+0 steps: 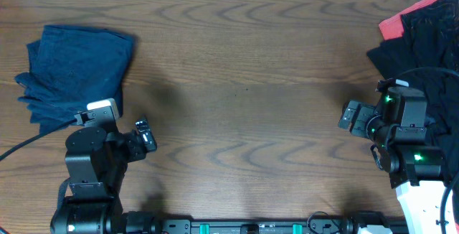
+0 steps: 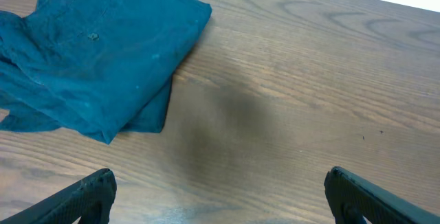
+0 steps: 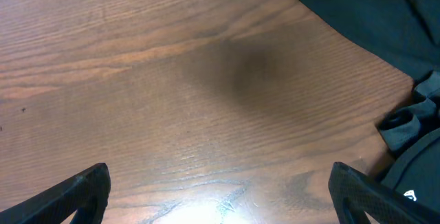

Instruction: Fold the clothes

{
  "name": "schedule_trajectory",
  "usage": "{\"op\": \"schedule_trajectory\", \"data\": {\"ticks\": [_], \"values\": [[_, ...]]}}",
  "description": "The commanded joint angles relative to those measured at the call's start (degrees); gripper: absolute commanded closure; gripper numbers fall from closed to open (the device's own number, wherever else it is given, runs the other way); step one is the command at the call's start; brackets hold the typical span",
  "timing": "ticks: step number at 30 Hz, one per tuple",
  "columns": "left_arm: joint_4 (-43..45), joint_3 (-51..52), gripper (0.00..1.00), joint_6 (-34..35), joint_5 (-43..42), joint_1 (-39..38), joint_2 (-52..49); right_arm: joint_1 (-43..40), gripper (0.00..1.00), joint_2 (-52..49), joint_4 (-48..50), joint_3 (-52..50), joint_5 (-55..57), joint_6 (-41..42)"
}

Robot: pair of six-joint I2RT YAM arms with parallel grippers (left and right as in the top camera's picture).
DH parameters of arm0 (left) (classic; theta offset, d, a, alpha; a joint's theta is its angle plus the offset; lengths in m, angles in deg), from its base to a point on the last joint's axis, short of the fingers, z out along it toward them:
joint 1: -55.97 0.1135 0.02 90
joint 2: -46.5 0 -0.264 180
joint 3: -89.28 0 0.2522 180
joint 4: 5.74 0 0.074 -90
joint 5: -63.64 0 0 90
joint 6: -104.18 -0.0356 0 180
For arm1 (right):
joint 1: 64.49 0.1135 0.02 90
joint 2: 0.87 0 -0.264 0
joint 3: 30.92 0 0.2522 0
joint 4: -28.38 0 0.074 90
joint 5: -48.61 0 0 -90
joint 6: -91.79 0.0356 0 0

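Note:
A folded dark navy-blue garment (image 1: 75, 69) lies at the table's far left; it also shows in the left wrist view (image 2: 96, 59) at the upper left. A heap of black clothes (image 1: 427, 44) with a coral-red piece (image 1: 398, 22) under it lies at the far right; the black cloth shows in the right wrist view (image 3: 371, 11). My left gripper (image 1: 147, 135) is open and empty over bare wood, to the right of the navy garment, its fingers wide apart (image 2: 220, 196). My right gripper (image 1: 349, 115) is open and empty, left of the black heap (image 3: 220, 193).
The wooden table (image 1: 244, 83) runs between the two piles. A black cable (image 1: 29, 144) runs from the left arm off the left edge. The arm bases stand at the front edge. A white wall strip lies along the back.

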State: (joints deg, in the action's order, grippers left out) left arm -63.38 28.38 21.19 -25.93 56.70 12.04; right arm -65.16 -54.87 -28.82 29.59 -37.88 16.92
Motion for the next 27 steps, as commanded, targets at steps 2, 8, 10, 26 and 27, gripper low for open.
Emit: {"op": "schedule_trajectory", "data": {"ticks": [2, 8, 10, 26, 27], "values": [[0.0, 0.2, 0.02, -1.0, 0.7, 0.2, 0.0, 0.3, 0.01, 0.0, -0.1, -0.4, 0.7, 0.9], [0.0, 0.2, 0.02, -1.0, 0.7, 0.2, 0.0, 0.2, 0.01, 0.9, -0.8, -0.6, 0.8, -1.6], [0.0, 0.2, 0.02, -1.0, 0.7, 0.2, 0.0, 0.2, 0.01, 2.6, 0.4, -1.2, 0.8, -4.0], [0.0, 0.2, 0.02, -1.0, 0.7, 0.2, 0.0, 0.4, 0.01, 31.9, 23.2, -25.7, -2.7, -10.1], [0.0, 0.1, 0.02, -1.0, 0.7, 0.2, 0.0, 0.6, 0.01, 33.6, 24.9, -27.2, -3.1, -10.1]]}}
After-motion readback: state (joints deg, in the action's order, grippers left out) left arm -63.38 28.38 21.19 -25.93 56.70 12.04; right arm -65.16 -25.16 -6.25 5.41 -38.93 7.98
